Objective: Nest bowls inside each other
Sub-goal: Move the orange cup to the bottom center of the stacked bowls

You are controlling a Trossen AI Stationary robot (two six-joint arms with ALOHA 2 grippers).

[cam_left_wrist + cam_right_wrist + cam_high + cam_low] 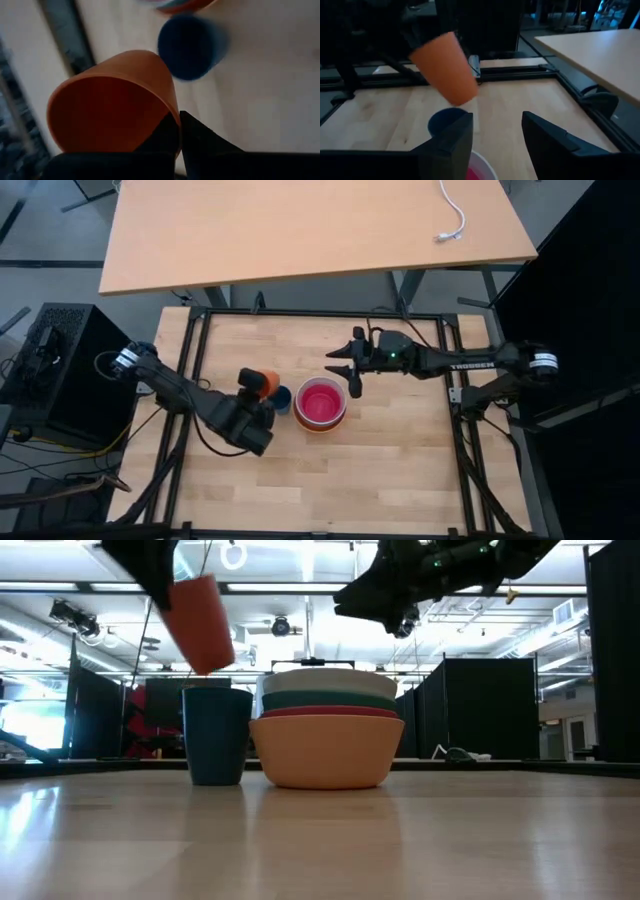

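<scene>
A stack of nested bowls (320,404) stands mid-table with a magenta one on top. In the low view the stack (327,740) shows yellow-orange at the bottom, then red, teal and white. A dark blue cup (217,735) stands upright just left of it. My left gripper (257,392) is shut on a small orange cup (200,622), which hangs tilted above the blue cup. My right gripper (343,367) stands open in the air beyond the stack's far side, nothing between its fingers (455,142). My left gripper holds the orange cup by its wall at the rim (175,122), one finger inside the cup and one outside. The fingers come slanting down from the table's near left. The cup is lifted clear and tilted, mouth up toward the gripper, base down over the blue cup (190,47).
A black frame (200,340) runs round the wooden table top. A second, larger table (300,230) with a white cable (452,220) stands beyond the far edge. Bare wood lies near and right of the stack.
</scene>
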